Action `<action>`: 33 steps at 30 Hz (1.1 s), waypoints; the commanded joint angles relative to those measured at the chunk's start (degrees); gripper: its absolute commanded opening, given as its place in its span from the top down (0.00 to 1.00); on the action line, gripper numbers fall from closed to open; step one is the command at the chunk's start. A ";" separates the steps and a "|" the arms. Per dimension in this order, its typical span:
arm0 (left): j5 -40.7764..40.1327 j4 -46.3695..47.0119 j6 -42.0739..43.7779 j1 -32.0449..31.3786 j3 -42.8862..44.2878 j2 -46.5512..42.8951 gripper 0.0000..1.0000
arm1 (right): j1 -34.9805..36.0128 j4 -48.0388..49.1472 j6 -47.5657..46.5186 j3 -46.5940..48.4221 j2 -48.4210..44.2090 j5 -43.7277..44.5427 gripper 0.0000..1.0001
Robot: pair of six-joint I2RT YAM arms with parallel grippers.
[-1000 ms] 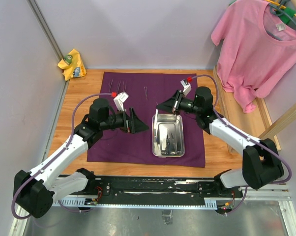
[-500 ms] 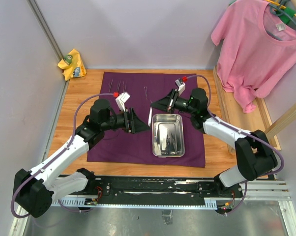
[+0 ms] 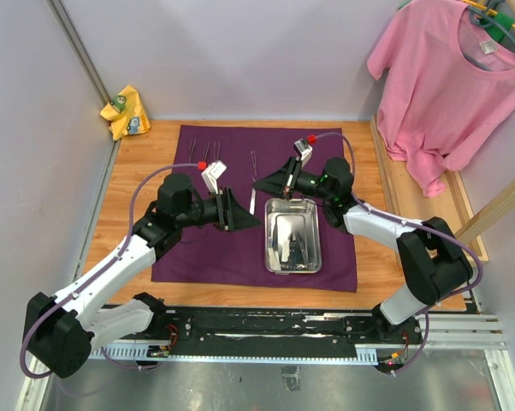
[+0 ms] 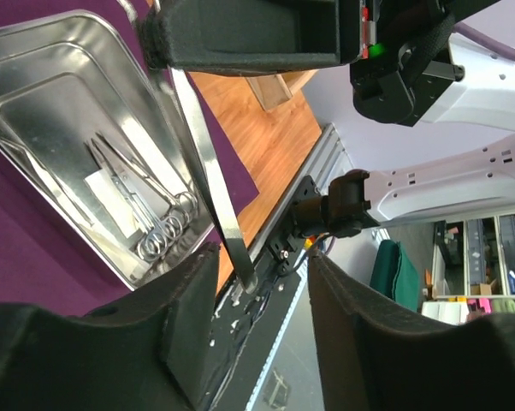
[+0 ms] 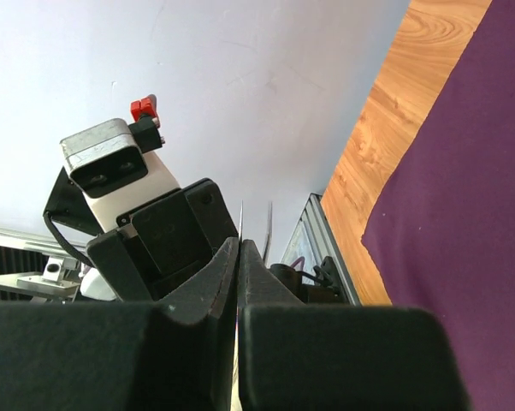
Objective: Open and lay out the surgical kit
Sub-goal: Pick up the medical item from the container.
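Forceps [image 4: 208, 163] pinched by right claw [image 3: 259, 182], left claw [image 4: 262, 259] straddling

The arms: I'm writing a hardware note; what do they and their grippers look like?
Left arm and right arm: white shells, black joints. Left gripper and right gripper: black, wedge-shaped. A purple cable loops along each arm; a red cap tops each wrist camera.

The right claw's tip now hangs left of the steel tray [image 3: 269, 231] instead of over its far rim. It brings the slim forceps [image 3: 251, 201] into the left claw [image 3: 240, 214], whose jaws stand narrower than before, seemingly not yet touching the metal.
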 commanded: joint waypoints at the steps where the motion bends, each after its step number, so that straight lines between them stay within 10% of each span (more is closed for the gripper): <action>1: 1.48 2.10 -0.54 -0.44 -0.46 0.02 0.55 | 1.30 5.26 1.49 0.47 0.55 0.71 0.99; 9: 1.14 0.33 0.14 -0.45 0.24 0.10 0.99 | 1.40 2.95 -0.49 0.14 0.08 1.56 0.99; 15: -1.70 -4.38 2.76 -0.43 2.63 0.46 1.00 | 1.40 -2.61 -3.95 0.96 -1.07 1.83 0.97; 24: -9.95 -14.97 7.82 -0.44 8.43 2.80 1.00 | 0.80 -32.82 -20.69 6.46 -8.50 7.17 0.24; 33: -20.21 -21.25 11.42 -0.43 14.55 11.20 1.00 | -3.52 -64.18 -35.64 9.14 -20.94 17.79 0.05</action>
